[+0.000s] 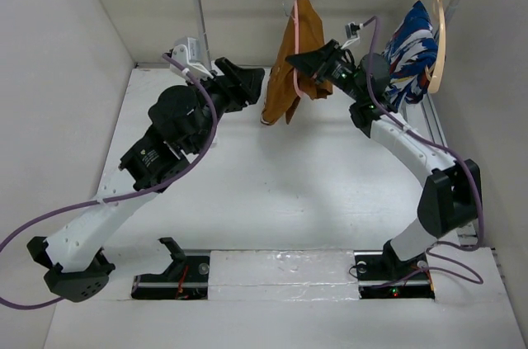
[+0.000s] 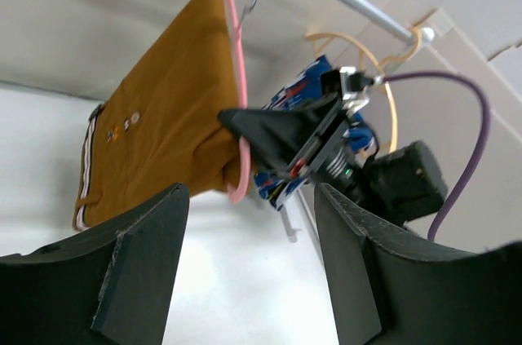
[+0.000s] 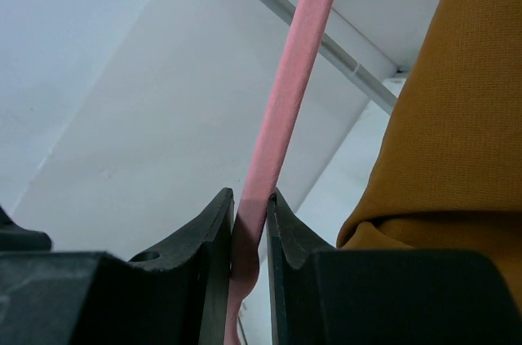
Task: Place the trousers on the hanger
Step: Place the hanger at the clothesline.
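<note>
Trousers (image 2: 163,100) draped on hanger (image 2: 239,51), right gripper (image 3: 251,210) pinching its pink arm, left gripper (image 1: 254,78) partly open

**Colours and patterns**

Pink hanger (image 3: 285,100) in the black right claw (image 3: 250,202). Rust-brown trousers (image 2: 163,108) beside that claw, edge striped white and dark. Blue, white and red patterned garment (image 1: 410,48) behind it. Pale tan wooden hanger (image 1: 443,35). Purple cable (image 2: 477,117).

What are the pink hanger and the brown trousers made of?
The hanger looks like smooth, matte pink plastic, or maybe coated wire: it is evenly coloured with no shine. The trousers look like woven cloth, soft and matte: a fine weave shows close up, and they fold and drape.
</note>
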### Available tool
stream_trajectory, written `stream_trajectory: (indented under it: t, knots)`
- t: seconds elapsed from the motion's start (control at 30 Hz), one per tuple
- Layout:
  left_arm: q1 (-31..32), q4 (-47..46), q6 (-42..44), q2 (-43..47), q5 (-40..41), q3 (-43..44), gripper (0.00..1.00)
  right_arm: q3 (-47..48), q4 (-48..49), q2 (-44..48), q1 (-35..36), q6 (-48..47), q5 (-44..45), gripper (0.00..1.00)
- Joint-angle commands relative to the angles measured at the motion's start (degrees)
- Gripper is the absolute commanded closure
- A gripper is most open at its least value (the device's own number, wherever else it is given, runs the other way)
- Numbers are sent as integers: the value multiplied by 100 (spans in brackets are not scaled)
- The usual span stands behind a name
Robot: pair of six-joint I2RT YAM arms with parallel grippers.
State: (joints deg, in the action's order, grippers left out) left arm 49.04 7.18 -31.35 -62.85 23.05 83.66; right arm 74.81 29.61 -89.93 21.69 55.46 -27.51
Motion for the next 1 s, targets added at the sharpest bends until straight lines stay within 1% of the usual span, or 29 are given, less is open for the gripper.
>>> stream_trajectory:
  t: [0.0, 0.1, 0.2, 0.33, 0.43, 0.57, 0.6, 0.8, 0.93, 0.97]
  knots:
    - [1, 29, -2, 150, 77, -165, 42, 763, 2321, 90, -147, 359, -36, 100]
    - [1, 108, -116, 212, -19, -393, 42, 974, 2603, -94, -218, 588, 26, 100]
    - [1, 213, -204, 212, -72, -534, 42, 1062, 2839, -244, -437, 843, 166, 100]
    - [1, 196, -231, 194, -151, -640, 42, 1255, 3489, -639, -639, 1326, 333, 100]
    - [1, 222, -213, 141, -213, -649, 42, 1580, 3736, -1156, -789, 1607, 360, 100]
    - [1, 231, -204, 141, -213, -631, 42, 1765, 3772, -1351, -842, 1687, 456, 100]
    - [1, 240, -178, 141, -178, -649, 42, 1766, 3902, -1439, -842, 1766, 544, 100]
    - [1, 284, -125, 159, -134, -640, 42, 1581, 3983, -1554, -956, 1863, 738, 100]
    - [1, 275, -134, 142, -116, -675, 42, 1318, 4053, -1537, -956, 1898, 826, 100]
    - [1, 284, -134, 124, -116, -701, 42, 1126, 4088, -1510, -956, 1898, 843, 100]
